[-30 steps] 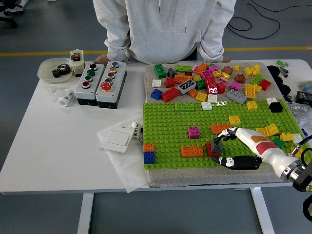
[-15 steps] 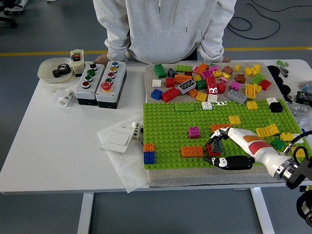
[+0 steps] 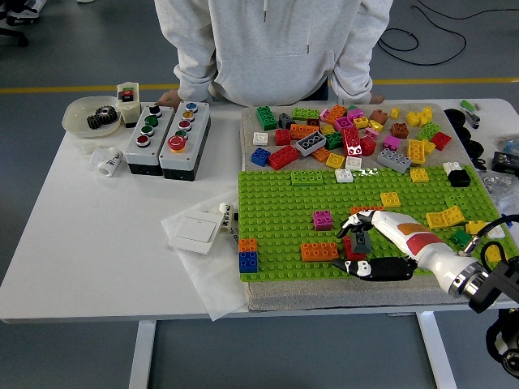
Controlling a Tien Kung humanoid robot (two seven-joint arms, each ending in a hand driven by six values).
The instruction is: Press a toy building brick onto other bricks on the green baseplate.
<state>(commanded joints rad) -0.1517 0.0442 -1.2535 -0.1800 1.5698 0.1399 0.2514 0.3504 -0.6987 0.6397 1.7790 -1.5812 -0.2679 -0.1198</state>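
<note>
Head view: the right hand [image 3: 375, 243] lies low over the front of the green baseplate [image 3: 276, 219]. Its fingers [image 3: 354, 224] are open around a grey brick [image 3: 361, 241], which sits on a red brick [image 3: 353, 251] just right of the orange brick [image 3: 319, 252]. The thumb [image 3: 381, 268] lies below it.

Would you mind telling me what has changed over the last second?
The right robot hand slid left across the green baseplate, reaching further around the grey brick on the red brick. The orange brick, the loose pile and the person stayed put.
</note>
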